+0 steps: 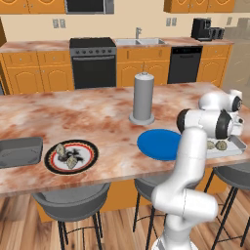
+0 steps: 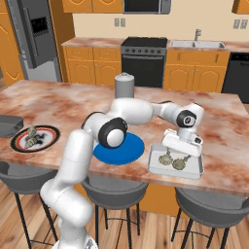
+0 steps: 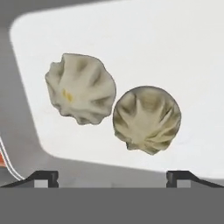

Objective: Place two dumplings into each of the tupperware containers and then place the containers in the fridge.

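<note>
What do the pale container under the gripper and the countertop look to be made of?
Pale container: likely translucent plastic, smooth and whitish, with a thin raised rim; it holds two dumplings. Countertop: looks like polished stone, marbled pink-brown veining.

2 pleated beige dumplings [image 3: 80, 89] [image 3: 147, 119] lie touching in the pale container [image 2: 155, 168] at lower right; 2 more [image 1: 67, 156] on the rimmed plate [image 1: 87, 161], left. Dark grey container [image 1: 19, 151] far left, apparently empty.

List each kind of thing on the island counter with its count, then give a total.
Dumplings: 4 (two in the pale container, two on the rimmed plate)
Tupperware containers: 2
Plates: 2
Grey canister: 1
Total: 9
</note>
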Robot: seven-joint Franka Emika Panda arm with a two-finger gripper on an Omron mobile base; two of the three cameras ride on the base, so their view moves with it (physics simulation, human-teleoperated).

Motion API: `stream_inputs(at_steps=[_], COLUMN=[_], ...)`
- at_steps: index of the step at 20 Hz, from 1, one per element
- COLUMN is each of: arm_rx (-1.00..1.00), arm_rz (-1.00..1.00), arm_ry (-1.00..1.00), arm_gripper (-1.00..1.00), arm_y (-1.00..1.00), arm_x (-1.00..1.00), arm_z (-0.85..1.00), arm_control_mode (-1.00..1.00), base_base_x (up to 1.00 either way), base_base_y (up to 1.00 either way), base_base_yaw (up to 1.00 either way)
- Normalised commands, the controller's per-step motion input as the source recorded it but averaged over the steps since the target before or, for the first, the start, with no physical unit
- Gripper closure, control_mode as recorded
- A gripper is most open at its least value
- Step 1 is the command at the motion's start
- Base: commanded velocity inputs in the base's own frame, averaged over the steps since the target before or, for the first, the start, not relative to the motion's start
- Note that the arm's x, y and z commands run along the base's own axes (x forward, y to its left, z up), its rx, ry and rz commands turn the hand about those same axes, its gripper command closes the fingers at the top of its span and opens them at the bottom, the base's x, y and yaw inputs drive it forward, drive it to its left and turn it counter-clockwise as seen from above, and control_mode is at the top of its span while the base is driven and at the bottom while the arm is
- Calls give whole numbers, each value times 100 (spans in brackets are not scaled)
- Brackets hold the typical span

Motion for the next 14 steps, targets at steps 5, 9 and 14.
stream_inputs(at_steps=[5, 9, 14], arm_rx=[-1, -7, -6], arm_rz=[0, 0, 2], arm_ry=[0, 0, -1], arm_gripper=[-100, -100, -100], arm_y=[82, 97, 74], arm_x=[-1, -2, -1], arm_z=[11, 0, 0], arm_control_mode=[-100, -100, -100], base_base_x=[0, 0, 0], base_base_y=[0, 0, 0], base_base_yaw=[0, 0, 0])
